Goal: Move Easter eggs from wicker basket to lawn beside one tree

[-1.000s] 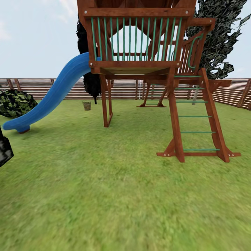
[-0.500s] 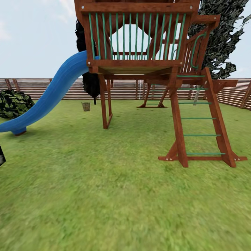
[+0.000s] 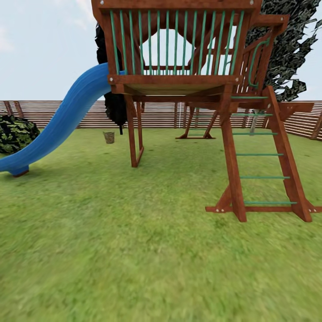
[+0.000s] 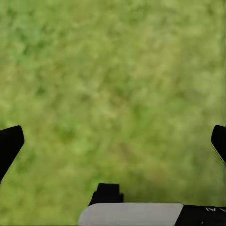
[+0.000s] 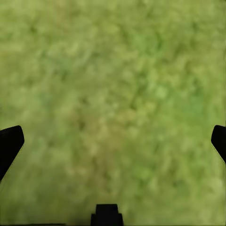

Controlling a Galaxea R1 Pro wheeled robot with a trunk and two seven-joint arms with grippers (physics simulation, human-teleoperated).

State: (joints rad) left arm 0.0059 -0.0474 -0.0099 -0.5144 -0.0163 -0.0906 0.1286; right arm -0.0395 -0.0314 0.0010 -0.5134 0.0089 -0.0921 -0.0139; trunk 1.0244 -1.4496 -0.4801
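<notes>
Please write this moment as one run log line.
phase: driving | basket: far, on lawn by slide | left claw: open, empty | right claw: open, empty

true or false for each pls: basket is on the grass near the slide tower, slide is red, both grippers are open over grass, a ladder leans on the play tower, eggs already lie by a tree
1. The wicker basket stands on the lawn beyond the play tower. True.
2. The slide is red. False: it is blue.
3. The left gripper and right gripper are open over bare grass. True.
4. A ladder with green rungs leans on the tower. True.
5. Eggs lie beside a tree. False: no eggs are visible on the grass.
</notes>
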